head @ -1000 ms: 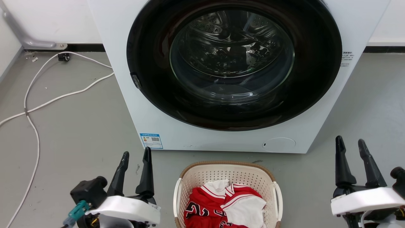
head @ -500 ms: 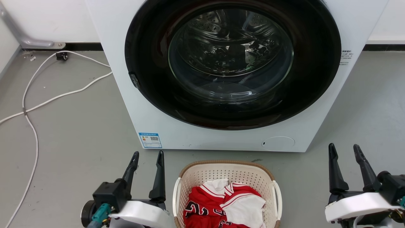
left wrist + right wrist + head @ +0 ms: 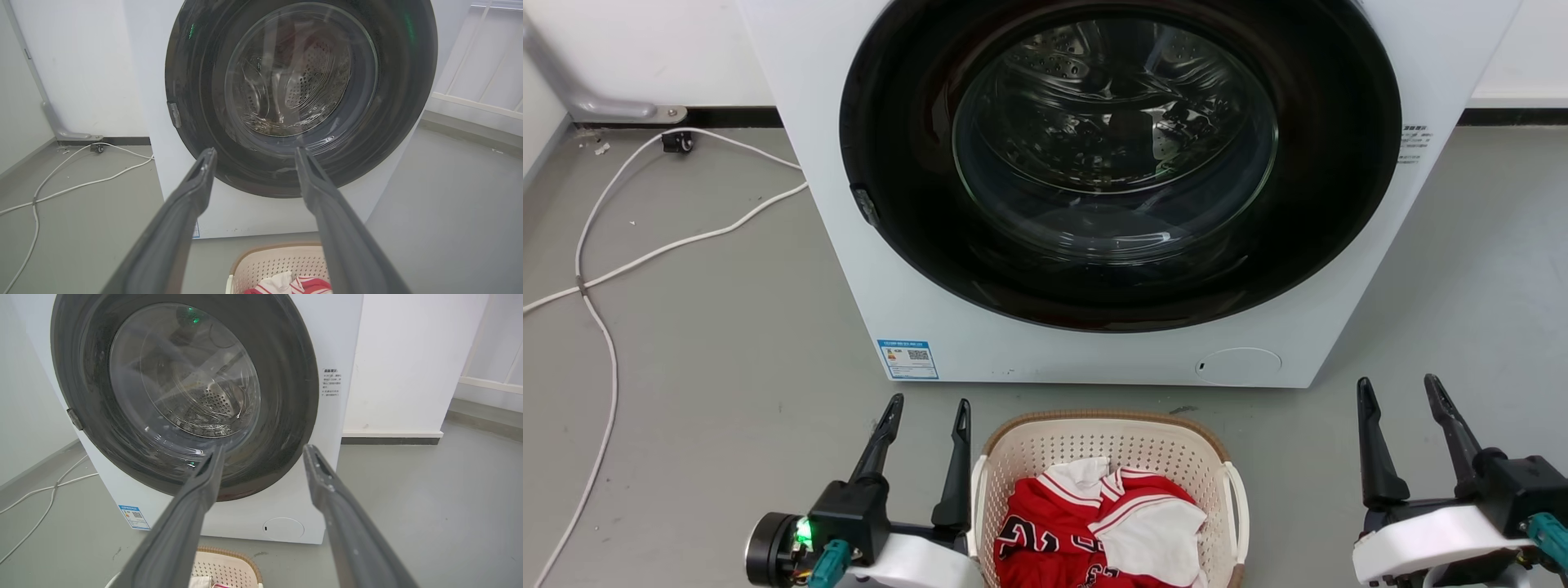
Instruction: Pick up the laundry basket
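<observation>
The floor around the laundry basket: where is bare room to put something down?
Bare floor lies between the laundry basket and the right gripper, and a wide patch between the washing machine and the white cable. It is crowded at the basket's left side, where the left gripper stands close, and in the narrow strip before the machine.

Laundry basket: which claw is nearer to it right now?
Left. The left claw is open, close beside the laundry basket on its left side. The right claw, also open, stands well apart from its right side.
</observation>
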Controlling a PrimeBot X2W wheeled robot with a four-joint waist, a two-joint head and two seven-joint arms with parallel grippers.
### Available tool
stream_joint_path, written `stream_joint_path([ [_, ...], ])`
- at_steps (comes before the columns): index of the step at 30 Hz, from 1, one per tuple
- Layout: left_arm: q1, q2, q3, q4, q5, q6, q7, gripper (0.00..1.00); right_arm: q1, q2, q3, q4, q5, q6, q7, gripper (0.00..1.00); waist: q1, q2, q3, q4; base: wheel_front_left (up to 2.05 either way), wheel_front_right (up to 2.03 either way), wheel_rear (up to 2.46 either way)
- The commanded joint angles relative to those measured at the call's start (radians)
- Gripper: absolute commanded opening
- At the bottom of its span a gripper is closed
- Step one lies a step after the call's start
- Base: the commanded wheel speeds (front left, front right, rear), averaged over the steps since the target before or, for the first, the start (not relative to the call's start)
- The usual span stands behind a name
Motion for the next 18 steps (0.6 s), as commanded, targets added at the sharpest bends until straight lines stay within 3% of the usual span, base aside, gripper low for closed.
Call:
stream_joint_path([
  [1, -0.013, 0.005, -0.007, -0.007, 0.027, 0.007, -0.009, 1.00, 0.002, -0.005, 0.000, -0.007, -0.027, 0.000, -0.011, 1.00, 0.0000, 0.0000, 0.002, 0.000, 0.00, 0.00, 0.00],
  [6, -0.004, -0.001, -0.011, 0.001, 0.053, 0.010, -0.019, 1.00, 0.006, -0.005, -0.004, 0.006, -0.045, 0.000, -0.020, 1.00, 0.0000, 0.0000, 0.004, 0.000, 0.00, 0.00, 0.00],
  [11, 0.010, -0.011, -0.005, 0.028, 0.074, 0.005, -0.029, 1.00, 0.010, -0.005, -0.017, 0.043, 0.036, 0.000, -0.030, 1.00, 0.0000, 0.0000, 0.003, 0.000, 0.00, 0.00, 0.00],
  [18, 0.028, -0.044, 0.046, 0.060, 0.067, -0.024, -0.041, 1.00, 0.011, -0.005, -0.014, 0.065, -0.008, 0.000, -0.042, 1.00, 0.0000, 0.0000, 0.004, -0.001, 0.00, 0.00, 0.00],
])
